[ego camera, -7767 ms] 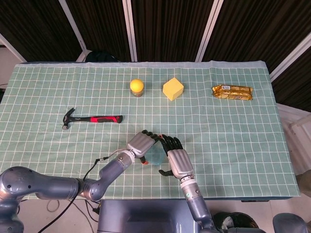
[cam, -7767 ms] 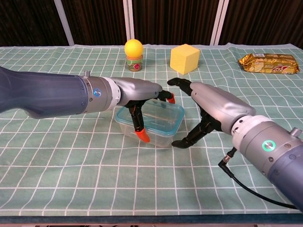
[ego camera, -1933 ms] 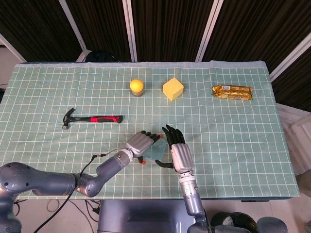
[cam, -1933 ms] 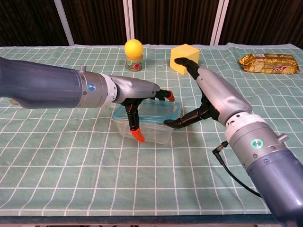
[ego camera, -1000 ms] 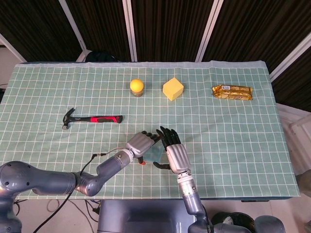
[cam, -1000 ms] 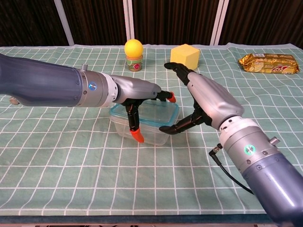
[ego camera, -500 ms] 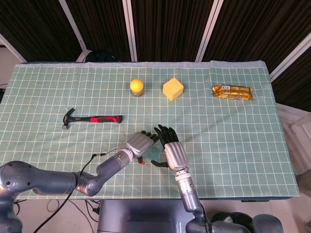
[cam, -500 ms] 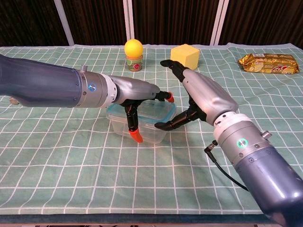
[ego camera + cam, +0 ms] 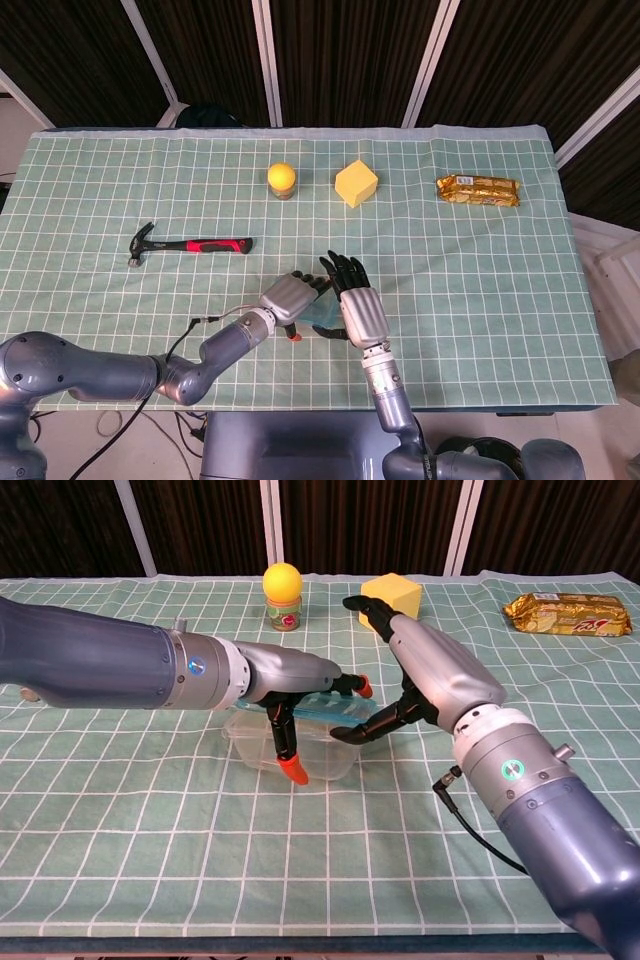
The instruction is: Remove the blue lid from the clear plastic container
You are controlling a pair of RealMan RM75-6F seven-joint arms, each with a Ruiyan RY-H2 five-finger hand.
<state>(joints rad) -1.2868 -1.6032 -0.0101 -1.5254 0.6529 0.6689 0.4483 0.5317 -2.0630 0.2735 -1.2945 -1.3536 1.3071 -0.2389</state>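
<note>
A: Where's the blue lid (image 9: 335,708)?

B: We see it tilted above the clear plastic container (image 9: 290,745), near edge lifted off the rim, far edge low at the back. The container sits on the green checked cloth (image 9: 150,810), near the front of the table, roughly centre.

A: Hands?

B: Right hand (image 9: 425,680) has its thumb hooked under the lid's near edge, with the other fingers stretched up and away from us. It looks like it's carrying that edge, but we can't tell whether there's a real pinch; the contact is hidden. Left hand is draped over the container from the left. One orange-tipped finger (image 9: 293,768) runs down the near wall and another reaches across the top of the lid. We'd call that holding the container.

A: Room around it?

B: Open cloth in front of the container and to both sides in the chest view. In the head view the hammer (image 9: 190,245) lies well to the left and further back. The yellow ball on its small jar (image 9: 282,592) and the yellow block (image 9: 390,602) are well behind, near the far edge. The gold snack packet (image 9: 567,613) is far right at the back. A black cable (image 9: 490,830) trails from the right wrist over the cloth.
</note>
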